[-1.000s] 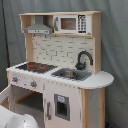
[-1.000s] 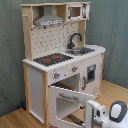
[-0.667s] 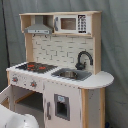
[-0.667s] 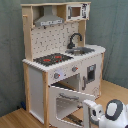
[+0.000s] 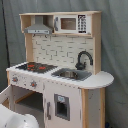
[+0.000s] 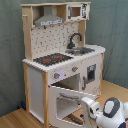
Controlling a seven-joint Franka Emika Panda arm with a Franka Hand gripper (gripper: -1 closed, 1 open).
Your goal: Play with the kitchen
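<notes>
Wood and white boards are making up the kitchen, and it is standing tall on the wooden floor in front of a grey curtain. It is looking big, stiff and heavy, so I am guessing nobody is going to lift the whole thing. The small parts are the bits to play with. The oven door is hanging open and swung out sideways toward the front in the second exterior view, and its outer edge is looking like the best place to take hold. The knobs under the red-ringed hob are looking small and maybe slippery. The black faucet is standing by the grey sink and looking thin, so it is wanting a soft touch. The white robot arm is reaching in low from the second exterior view's right, and its claw is sitting just beside the corner of the open door. I cannot tell how wide the claw is or if it is holding anything.
</notes>
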